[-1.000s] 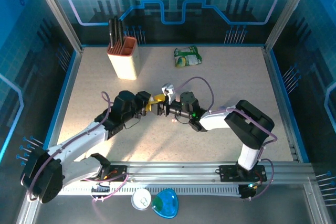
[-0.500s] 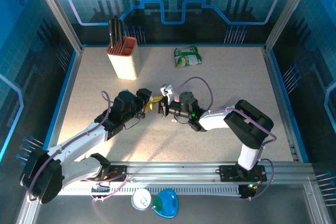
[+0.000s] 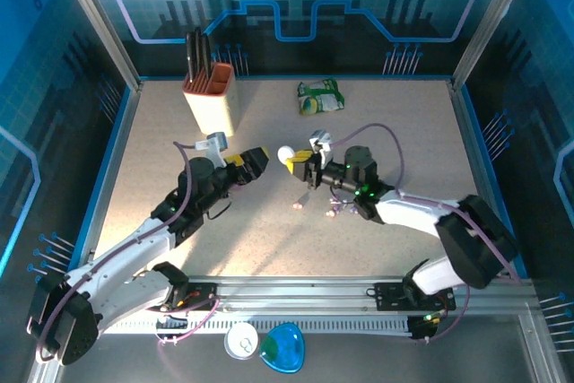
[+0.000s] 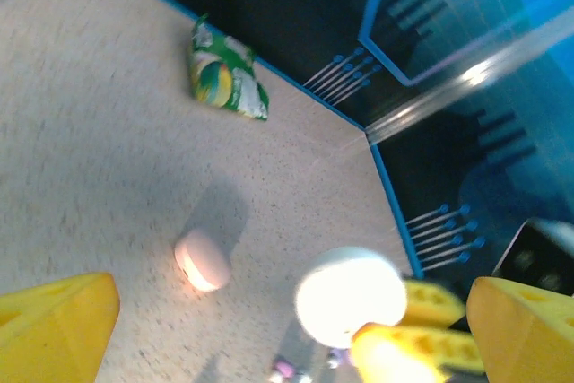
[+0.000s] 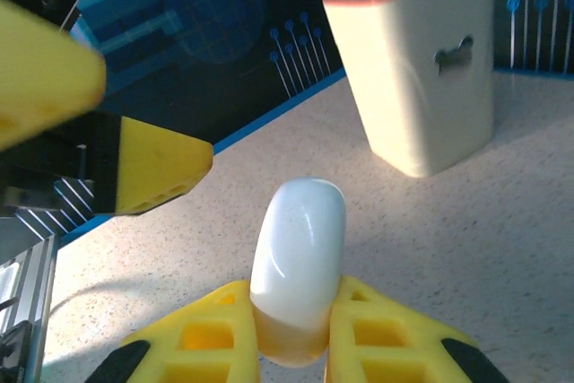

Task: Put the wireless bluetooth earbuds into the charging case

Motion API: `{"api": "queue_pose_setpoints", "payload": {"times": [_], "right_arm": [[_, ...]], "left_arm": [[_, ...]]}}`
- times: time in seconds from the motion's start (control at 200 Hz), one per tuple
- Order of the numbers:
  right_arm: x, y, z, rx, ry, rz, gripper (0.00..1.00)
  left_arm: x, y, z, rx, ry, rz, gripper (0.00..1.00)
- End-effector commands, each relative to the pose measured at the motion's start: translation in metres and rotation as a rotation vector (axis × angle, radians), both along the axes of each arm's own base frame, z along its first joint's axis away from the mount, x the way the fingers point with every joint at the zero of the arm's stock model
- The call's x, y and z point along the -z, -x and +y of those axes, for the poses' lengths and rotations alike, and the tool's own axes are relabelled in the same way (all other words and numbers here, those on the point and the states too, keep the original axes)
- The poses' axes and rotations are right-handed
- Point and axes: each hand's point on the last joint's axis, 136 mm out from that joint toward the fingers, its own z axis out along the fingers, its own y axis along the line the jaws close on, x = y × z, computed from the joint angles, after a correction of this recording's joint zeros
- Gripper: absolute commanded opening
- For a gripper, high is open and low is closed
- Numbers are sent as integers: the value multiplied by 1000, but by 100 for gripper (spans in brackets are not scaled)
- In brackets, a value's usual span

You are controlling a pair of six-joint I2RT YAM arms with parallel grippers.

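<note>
Your right claw (image 3: 300, 165) is pinching the white charging case (image 5: 299, 253) by its lower end, lifting it above the tabletop (image 3: 179, 213) at frame centre, likely to present its lid. Your left claw (image 3: 249, 161) is gaping wide just left of it, gripping nothing. A pale pink earbud (image 3: 296, 206) is lying just below them.

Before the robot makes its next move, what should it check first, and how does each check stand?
1. Right end effector shut on the white case: ok.
2. Left end effector open and apart from the case: ok.
3. Case lid open to take earbuds: cannot tell.
4. Left end effector carries an earbud: not ok, it is empty.
5. Pink piece lies free on the table: ok.
</note>
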Motion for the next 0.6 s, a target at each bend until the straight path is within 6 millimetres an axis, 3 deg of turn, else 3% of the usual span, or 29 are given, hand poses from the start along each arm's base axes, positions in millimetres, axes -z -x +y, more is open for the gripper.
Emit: {"api": "queue_pose_setpoints", "payload": {"times": [0.0,0.105,0.285,0.495,0.595], "right_arm": [[-12,23,-15,-115,47,-24,18],[-29,40,-28,-190,83,-36,18],[-51,74,-32,-319,147,-44,17],[-75,107,-24,-473,103,-72,16],[-80,125,-17,-549,114,-87,17]], "left_arm": [[-7,14,-25,229,-234,-264,99],[-11,37,-51,432,-278,-408,99],[-23,71,-69,623,-240,-589,97],[-35,99,-87,790,-192,-672,77],[-40,106,-94,842,-170,-680,74]]}}
